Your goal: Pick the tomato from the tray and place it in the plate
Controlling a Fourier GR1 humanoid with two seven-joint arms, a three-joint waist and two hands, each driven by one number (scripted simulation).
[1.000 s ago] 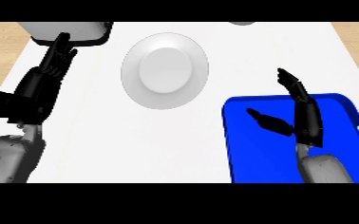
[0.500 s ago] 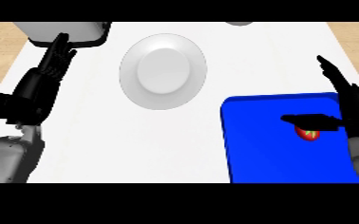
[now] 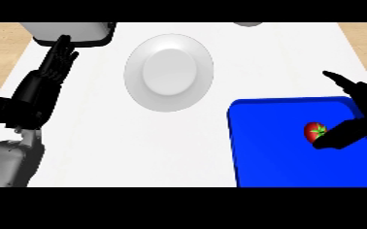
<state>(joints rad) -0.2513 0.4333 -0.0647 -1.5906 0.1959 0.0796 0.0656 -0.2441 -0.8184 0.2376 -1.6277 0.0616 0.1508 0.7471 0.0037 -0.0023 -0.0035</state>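
Head view, one tabletop (image 3: 100,140), white. Item: tomato (image 3: 314,130), red with green stalk, lying on the blue tray (image 3: 276,145) at lower right of the frame, near the tray's right side. Item: white plate (image 3: 169,72), upper centre, bare, well apart from the tray. Item: right hand (image 3: 342,132), at the right edge, spread open around the tomato; thumb just beside or touching the fruit's lower right, one finger raised above the tray's far edge; nothing yet held. Item: left hand (image 3: 54,68), upper left, resting, fingers straight, holding nothing. Item: grey box (image 3: 72,31), upper left corner. Risk, as judged: the tomato is round and may roll off across the tray if the thumb nudges it before the fingers close; a grasp taken so near the frame's edge could also catch only the fruit's side.
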